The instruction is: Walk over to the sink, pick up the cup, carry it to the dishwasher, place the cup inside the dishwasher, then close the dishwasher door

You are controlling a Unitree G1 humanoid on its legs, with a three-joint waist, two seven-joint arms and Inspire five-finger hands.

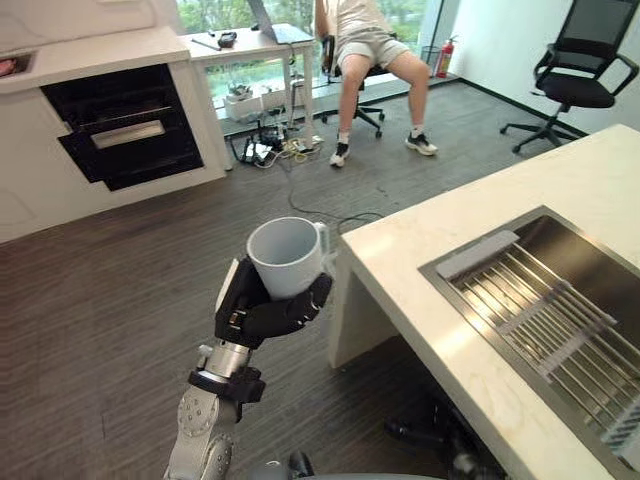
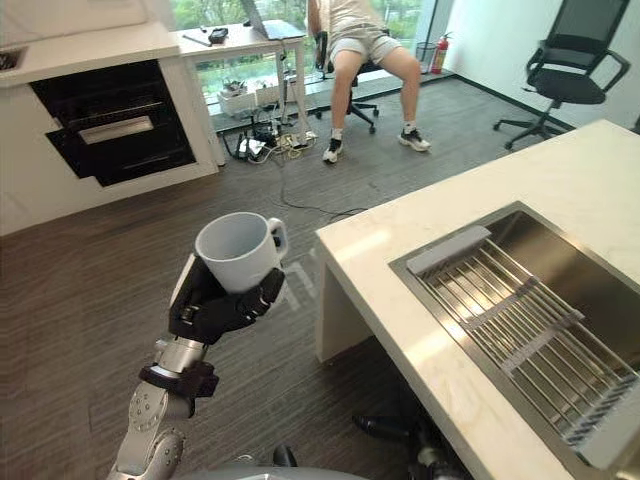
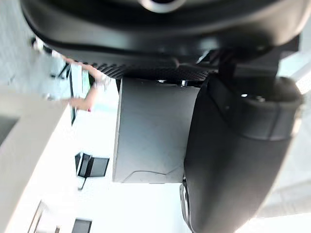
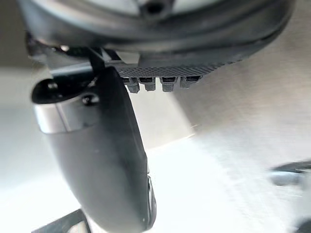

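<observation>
L hand (image 1: 262,316) curled round white cup (image 1: 286,256) from below; cup upright, mouth up, handle twd counter (image 1: 420,262). Cup is over floor (image 1: 110,300), just off counter's near-left corner, not touching. Sink (image 1: 592,250) w/ rack (image 1: 540,312) set in counter. Open dishwasher (image 1: 125,128) well apart, far left. Person (image 1: 375,45) seated at desk (image 1: 258,42) beyond. R hand (image 4: 97,145): grip can't tell.

The white cup (image 1: 287,256) sits upright in the left hand's (image 1: 262,312) curled fingers, left of the steel sink (image 1: 575,245), with the dark dishwasher (image 1: 125,125) standing open at far left.
</observation>
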